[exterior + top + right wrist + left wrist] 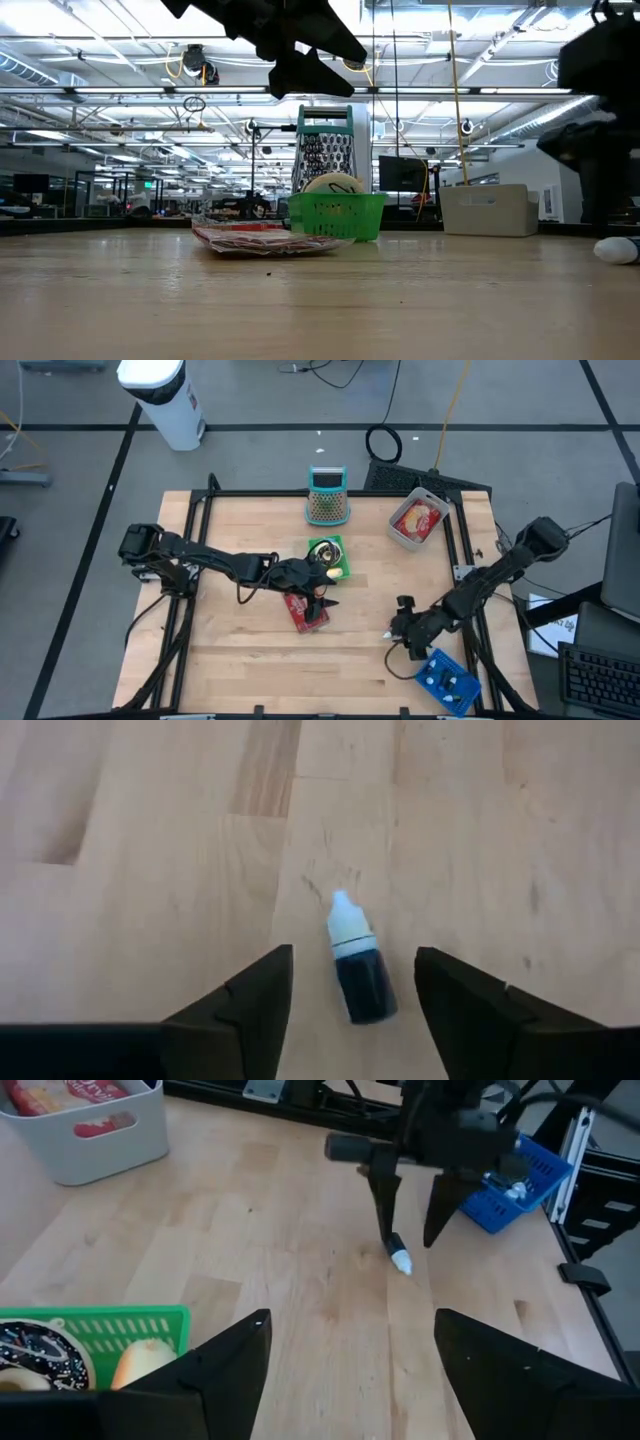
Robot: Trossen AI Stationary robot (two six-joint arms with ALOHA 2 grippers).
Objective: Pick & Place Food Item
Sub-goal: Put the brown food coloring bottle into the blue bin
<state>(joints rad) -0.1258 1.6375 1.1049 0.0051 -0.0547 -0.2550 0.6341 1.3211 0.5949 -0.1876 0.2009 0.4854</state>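
Your right gripper open, small dark bottle lying on table between its fingers, untouched; your left gripper open above red packet

A grater is standing at the far middle of the worktop, with a bin of packets sitting to its right. Nearer, a small basket is holding a doughnut and a round item, and a flat packet is lying just in front of it, under the left claw. Toward the near right, a small bottle is lying on its side between the open fingers of the right claw, with a crate sitting at the near right corner in front of it
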